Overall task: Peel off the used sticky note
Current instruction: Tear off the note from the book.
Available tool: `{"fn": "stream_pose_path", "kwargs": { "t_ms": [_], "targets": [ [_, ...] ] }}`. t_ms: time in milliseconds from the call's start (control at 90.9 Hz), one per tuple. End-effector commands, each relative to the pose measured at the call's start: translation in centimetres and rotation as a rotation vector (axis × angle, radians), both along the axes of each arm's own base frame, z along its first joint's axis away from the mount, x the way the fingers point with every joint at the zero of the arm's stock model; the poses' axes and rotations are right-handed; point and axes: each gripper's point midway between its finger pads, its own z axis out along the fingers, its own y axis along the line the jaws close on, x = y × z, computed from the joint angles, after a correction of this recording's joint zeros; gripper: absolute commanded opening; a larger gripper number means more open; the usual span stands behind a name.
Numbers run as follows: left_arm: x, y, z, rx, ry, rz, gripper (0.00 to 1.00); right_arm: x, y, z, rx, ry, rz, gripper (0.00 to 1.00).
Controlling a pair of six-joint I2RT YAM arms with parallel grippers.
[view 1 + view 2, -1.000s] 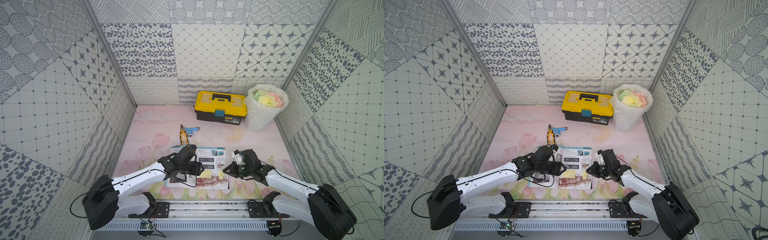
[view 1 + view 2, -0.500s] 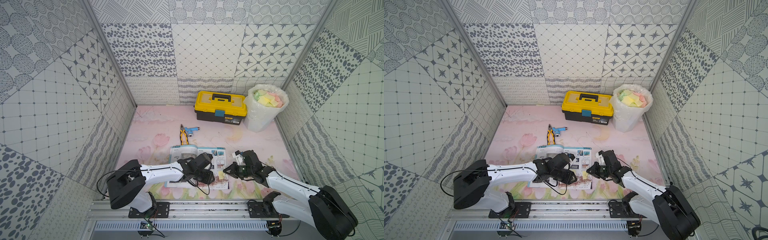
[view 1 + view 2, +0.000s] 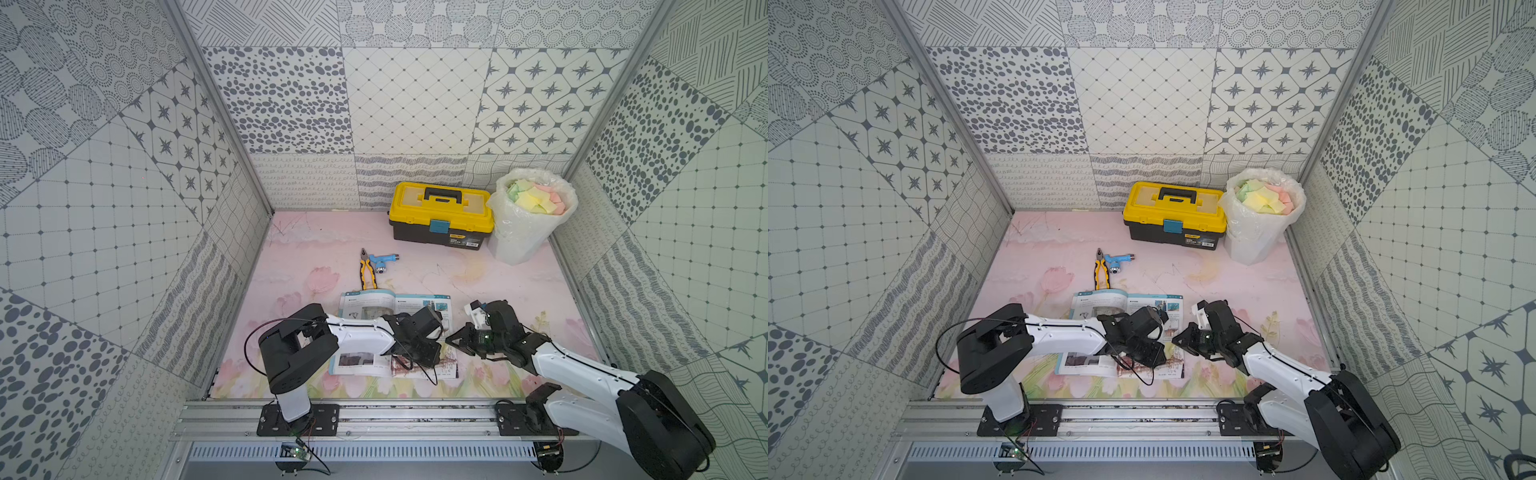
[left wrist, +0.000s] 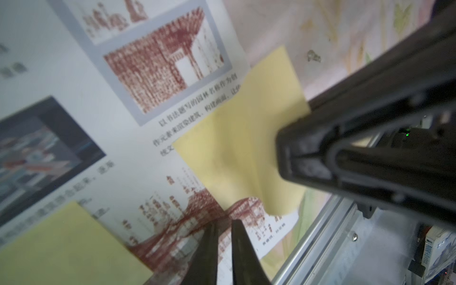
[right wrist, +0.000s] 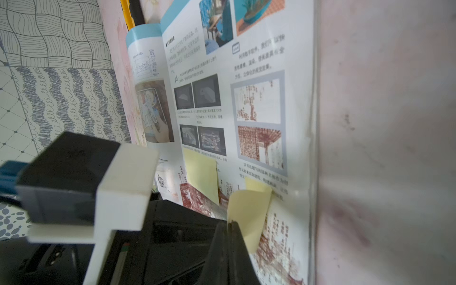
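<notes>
The right gripper (image 5: 230,223) has its black fingers clamped together on the free edge of a pale yellow sticky note (image 5: 249,212). The note is thin, matte paper. It bows up off the page in a soft curl, and its far edge is stuck flat to the print. It sits on the right-hand page of an open textbook (image 5: 256,64), close to the page's outer edge and near the corner closest to the robot. A block of Chinese text and a brick-red drawing of a building lie under and beside it.

A second yellow sticky note (image 5: 201,172), square and flat, lies on the same page just beside the first, toward the spine.

The left gripper (image 4: 224,223) hangs low over the red drawing. Its tapered fingers are narrowly apart, with a thin slit between them and nothing in it. The view is blurred, so they may or may not be touching the paper.

The textbook's pages are glossy, with blue header bands, and the left page humps up at the spine. It lies on a bench (image 3: 316,249) covered in a pink floral print. Behind the book are yellow-handled pliers (image 3: 368,276), touching a blue plastic fitting (image 3: 382,261). Further back stand a boxy yellow-and-black toolbox (image 3: 442,216) and a bin (image 3: 519,237) lined with crinkled clear plastic, heaped with yellow, green and pink notes.
</notes>
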Motion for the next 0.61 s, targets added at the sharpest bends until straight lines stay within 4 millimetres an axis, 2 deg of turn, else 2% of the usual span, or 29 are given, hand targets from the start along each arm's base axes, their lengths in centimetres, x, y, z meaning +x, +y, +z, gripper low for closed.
{"fn": "stream_pose_path", "kwargs": {
  "t_ms": [0,176,594],
  "targets": [
    [-0.3,-0.3,-1.1,0.026,0.023,-0.025,0.11,0.4,0.0,0.2,0.012,-0.019,-0.013,0.00],
    [-0.4,0.1,-1.5,0.042,0.027,-0.018,0.08,0.8,-0.3,0.5,0.001,-0.022,-0.045,0.00],
    [-1.3,1.1,-1.7,0.051,0.033,-0.022,0.09,2.3,-1.3,1.3,-0.020,-0.043,-0.142,0.00]
  ]
}}
